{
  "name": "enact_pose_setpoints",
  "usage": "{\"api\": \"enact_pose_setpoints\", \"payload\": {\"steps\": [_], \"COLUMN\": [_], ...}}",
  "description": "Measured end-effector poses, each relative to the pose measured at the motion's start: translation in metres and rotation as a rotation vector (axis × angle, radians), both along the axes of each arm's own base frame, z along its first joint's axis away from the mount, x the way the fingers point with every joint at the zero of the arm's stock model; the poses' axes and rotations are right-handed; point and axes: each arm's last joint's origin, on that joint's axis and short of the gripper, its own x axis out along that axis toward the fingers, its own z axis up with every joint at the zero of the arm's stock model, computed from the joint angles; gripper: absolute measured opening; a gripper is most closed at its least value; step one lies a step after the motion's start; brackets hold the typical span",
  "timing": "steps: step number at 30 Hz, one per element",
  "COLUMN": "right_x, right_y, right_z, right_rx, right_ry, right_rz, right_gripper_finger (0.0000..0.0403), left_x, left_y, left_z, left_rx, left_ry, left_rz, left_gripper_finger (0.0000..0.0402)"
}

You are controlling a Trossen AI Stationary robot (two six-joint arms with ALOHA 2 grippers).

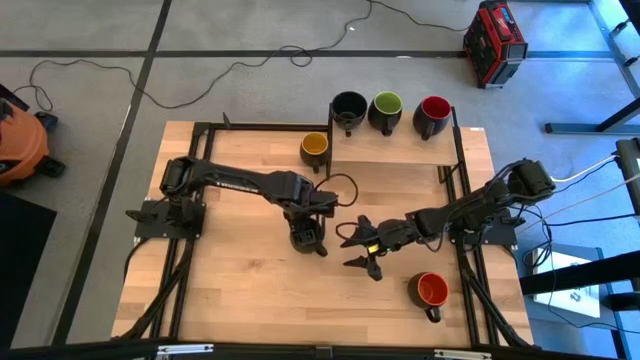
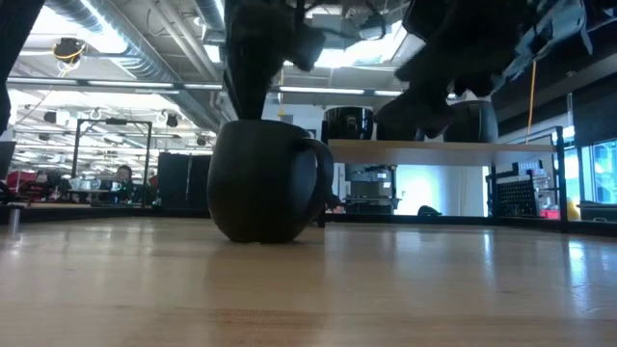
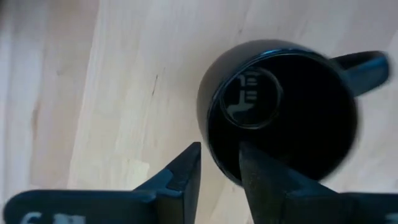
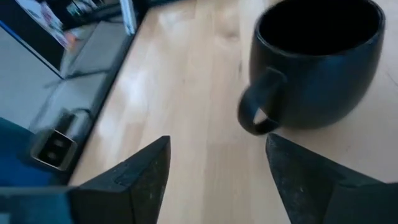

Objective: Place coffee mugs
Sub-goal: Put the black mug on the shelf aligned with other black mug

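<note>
A black mug point(image 3: 280, 112) with a black inside stands upright on its base on the wooden table point(image 1: 240, 290), near the middle; it also shows in the low view point(image 2: 265, 183). My left gripper point(image 1: 308, 236) is over it from above, partly open. My right gripper point(image 1: 364, 252) is open and empty just to the mug's right, facing the mug's handle point(image 4: 255, 112). A yellow mug point(image 1: 314, 148) stands on the table near the back. Black point(image 1: 348, 108), green point(image 1: 386, 110) and red point(image 1: 432, 115) mugs stand on the raised shelf. An orange-red mug point(image 1: 431, 291) stands at the near right. My left gripper point(image 3: 219, 180) has let go of the black mug's wall at the rim point(image 3: 217, 163), on the side away from the handle. Both fingers are above the mug. The fingers point down from above. The mug stands upright with its base on the table.
A raised wooden shelf point(image 1: 400, 150) runs along the table's far right. Black frame rails point(image 1: 465, 280) run along both sides of the table. Open tabletop lies at the near left and near middle.
</note>
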Motion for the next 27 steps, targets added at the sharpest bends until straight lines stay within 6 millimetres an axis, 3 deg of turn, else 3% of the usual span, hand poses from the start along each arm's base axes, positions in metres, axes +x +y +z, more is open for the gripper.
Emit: {"api": "enact_pose_setpoints", "payload": {"steps": [7, 12, 19, 27], "right_x": [0.015, 0.024, 0.035, 0.062], "right_y": [0.004, 0.006, -0.001, 0.009], "right_z": [-0.026, -0.044, -0.063, -0.066], "right_rx": [-0.060, -0.061, -0.107, -0.078], "right_ry": [-0.030, -0.068, -0.093, -0.144], "right_rz": [0.008, -0.009, -0.083, 0.053], "right_gripper_finger": [0.0238, 0.0237, 0.0237, 0.0237], "left_x": [-0.011, -0.037, -0.085, -0.123], "left_y": [-0.018, -0.043, -0.072, -0.076], "left_z": [0.048, 0.072, 0.088, 0.081], "left_rx": [0.072, 0.144, 0.118, 0.052], "left_ry": [0.034, 0.032, -0.121, -0.211], "left_rz": [-0.050, -0.126, -0.130, 0.038], "left_gripper_finger": [0.0112, 0.0112, 0.0106, 0.0106]}}
